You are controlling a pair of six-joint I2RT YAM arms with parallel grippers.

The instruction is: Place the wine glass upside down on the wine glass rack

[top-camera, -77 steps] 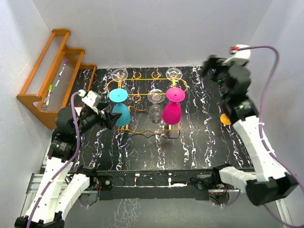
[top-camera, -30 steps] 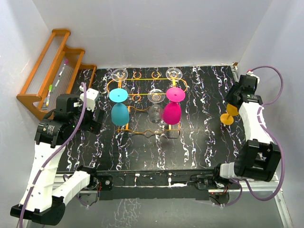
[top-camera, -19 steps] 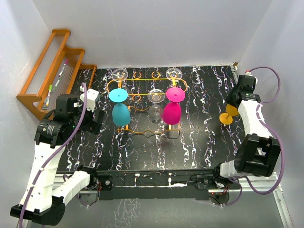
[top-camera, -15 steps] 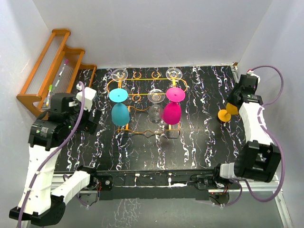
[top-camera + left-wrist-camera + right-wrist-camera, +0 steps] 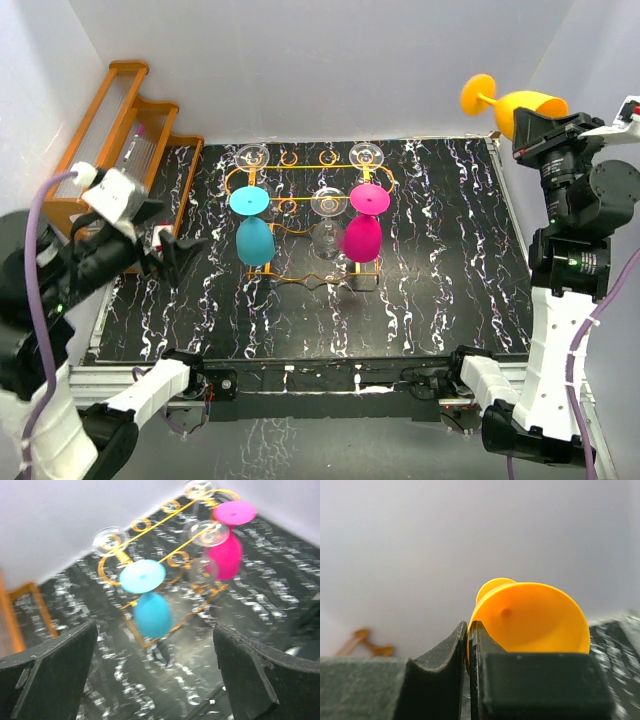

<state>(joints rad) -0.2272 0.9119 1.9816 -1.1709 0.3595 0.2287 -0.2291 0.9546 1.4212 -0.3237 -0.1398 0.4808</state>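
The orange wine glass [image 5: 512,101] is held high in the air at the back right, lying sideways with its foot pointing left. My right gripper [image 5: 523,126] is shut on its rim; in the right wrist view the rim of the wine glass [image 5: 530,617] is pinched between the two pads of the right gripper [image 5: 468,626]. The wine glass rack [image 5: 300,186], a thin orange-gold wire frame, stands at the back middle of the table, well left of the glass. My left gripper [image 5: 172,247] hangs open left of the wine glass rack [image 5: 172,556], nothing between its fingers [image 5: 60,675].
On the rack hang a cyan glass [image 5: 254,240], a magenta glass [image 5: 362,235] and three clear glasses [image 5: 326,204], all upside down. A brown wooden stepped rack [image 5: 105,160] leans on the left wall. White walls close in the black marbled table [image 5: 440,290].
My right gripper shut on the orange glass at the table's right side and lifted it high toward the back wall. The left arm rose and drew back to the left, still open.
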